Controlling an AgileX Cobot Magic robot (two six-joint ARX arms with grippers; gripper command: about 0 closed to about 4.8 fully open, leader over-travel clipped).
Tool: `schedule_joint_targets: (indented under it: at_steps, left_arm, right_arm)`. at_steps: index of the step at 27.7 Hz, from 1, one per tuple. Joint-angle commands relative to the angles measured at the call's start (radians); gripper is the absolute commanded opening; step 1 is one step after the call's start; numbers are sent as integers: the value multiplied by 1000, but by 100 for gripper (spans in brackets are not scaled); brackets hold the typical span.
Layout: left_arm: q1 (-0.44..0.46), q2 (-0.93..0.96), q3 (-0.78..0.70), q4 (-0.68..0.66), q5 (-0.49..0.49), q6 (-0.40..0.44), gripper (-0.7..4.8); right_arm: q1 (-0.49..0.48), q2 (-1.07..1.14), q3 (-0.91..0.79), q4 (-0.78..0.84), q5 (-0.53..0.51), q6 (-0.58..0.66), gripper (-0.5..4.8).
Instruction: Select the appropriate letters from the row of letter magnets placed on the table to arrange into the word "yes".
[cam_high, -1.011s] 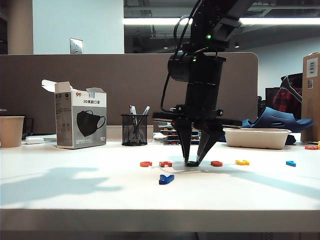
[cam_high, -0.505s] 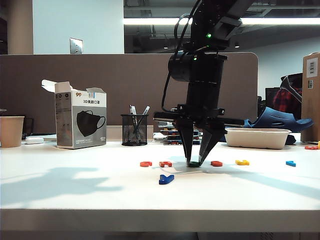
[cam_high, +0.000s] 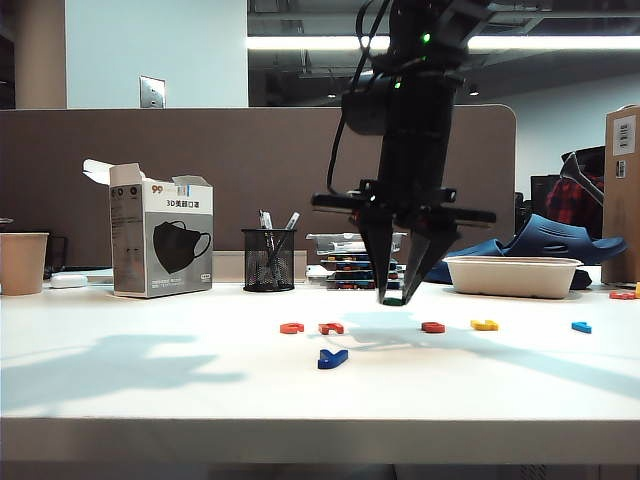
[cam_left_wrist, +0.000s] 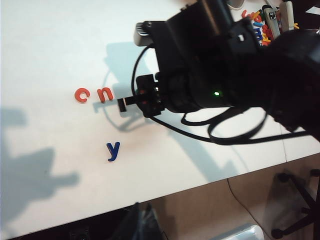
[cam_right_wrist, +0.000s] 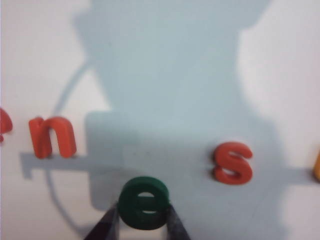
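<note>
My right gripper (cam_high: 395, 298) hangs a little above the table (cam_high: 150, 390), shut on the green "e" (cam_high: 393, 300). In the right wrist view the "e" (cam_right_wrist: 144, 202) sits pinched between the two fingers of the right gripper (cam_right_wrist: 144, 220), over the gap in the row. The red "s" (cam_right_wrist: 232, 163) (cam_high: 433, 327) lies flat in the row beside that gap. The dark blue "y" (cam_high: 333, 357) (cam_left_wrist: 113, 150) lies alone in front of the row. My left gripper (cam_left_wrist: 141, 217) is off past the table's front edge, dark, with its fingers together and nothing in them.
The row also holds a red "c" (cam_high: 291, 327), a red "n" (cam_high: 331, 327), a yellow letter (cam_high: 485, 324) and a light-blue letter (cam_high: 581, 326). Behind stand a mask box (cam_high: 160, 240), a mesh pen cup (cam_high: 268, 258), a paper cup (cam_high: 22, 262) and a white tray (cam_high: 514, 275).
My right gripper has risen from the row with the green "e" in it, lifting the letter off the table. The other letters have not moved.
</note>
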Motion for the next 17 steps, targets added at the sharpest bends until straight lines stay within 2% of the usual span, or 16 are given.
schedule_joint_targets:
  at_steps: [1, 4, 17]
  left_arm:
    - [0, -3, 3, 5, 1, 4, -5]
    - [0, -2, 3, 5, 1, 4, -5]
    - [0, -2, 3, 5, 1, 4, -5]
  right_arm:
    - [1, -22, 3, -45, 8, 34, 115]
    - [1, -32, 3, -87, 7, 84, 116]
    - [32, -36, 3, -177, 13, 83, 116]
